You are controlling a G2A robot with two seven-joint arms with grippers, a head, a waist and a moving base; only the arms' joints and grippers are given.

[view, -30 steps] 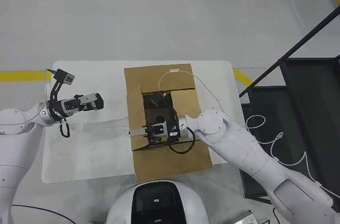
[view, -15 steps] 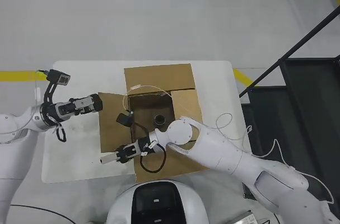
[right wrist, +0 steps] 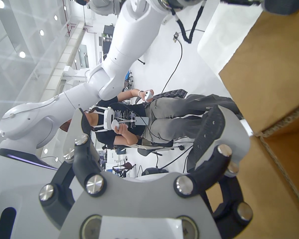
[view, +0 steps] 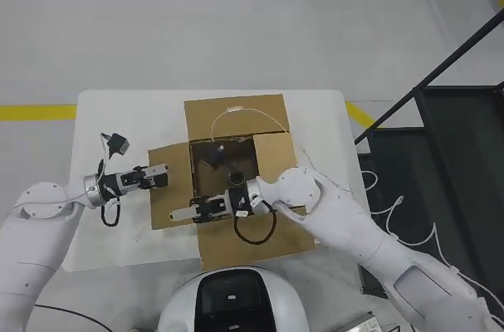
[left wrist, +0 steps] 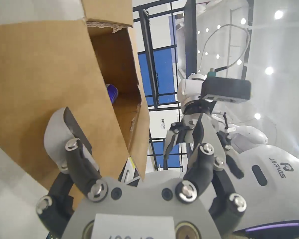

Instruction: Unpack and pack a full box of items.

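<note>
Top looks down; both wrists share the box (view: 235,112)

Blue item (left wrist: 111,93), mostly hidden behind a flap (left wrist: 52,75) of the box (left wrist: 114,50); small dark round thing (view: 235,178) inside, unidentifiable.

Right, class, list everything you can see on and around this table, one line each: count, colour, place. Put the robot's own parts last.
cardboard box: one, brown, middle of the table, flaps open
round item: one, dark, on the box floor; what it is cannot be told
blue item: one, blue, inside the box, partly hidden by a flap
table: one, white, under the box
floor line: one, yellow, beyond the table on the robot's left
metal frame: one, black, beside the table on the robot's right
cable: one, white, arching over the box's far flap
left gripper: one, black and grey, open, at the left flap's outer edge
right gripper: one, black and grey, open and empty, over the left flap's near corner
</note>
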